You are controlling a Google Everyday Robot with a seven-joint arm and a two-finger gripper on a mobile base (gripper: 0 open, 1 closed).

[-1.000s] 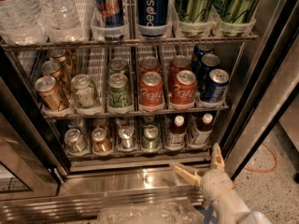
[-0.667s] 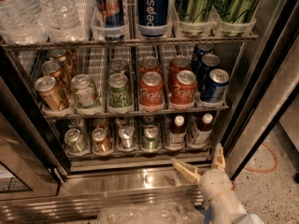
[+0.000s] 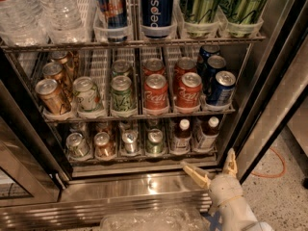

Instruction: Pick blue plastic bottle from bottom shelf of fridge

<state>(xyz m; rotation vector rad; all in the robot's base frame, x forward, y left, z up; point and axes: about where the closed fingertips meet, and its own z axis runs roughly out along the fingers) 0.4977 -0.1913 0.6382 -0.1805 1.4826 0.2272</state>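
- Hardly anything has shifted over the last second: the pincer [image 3: 207, 158] has only edged a little to the right, still low in front of the fridge [image 3: 144, 189].
- It is spread wide and holds nothing. One finger angles left over the steel sill and the other points up beside the door frame.
- The blue plastic bottle [image 3: 208, 133] stands upright, white cap on, in the rightmost lane of the bottom shelf [image 3: 120, 159]. It is just above and behind the pincer, and nothing touches it.
- A similar bottle [image 3: 181, 136] stands in the next lane to the left, with small cans [image 3: 77, 144] further along.
- By my reading, the approach is nearly done. Reaching in, closing on the bottle and drawing it out are all left.
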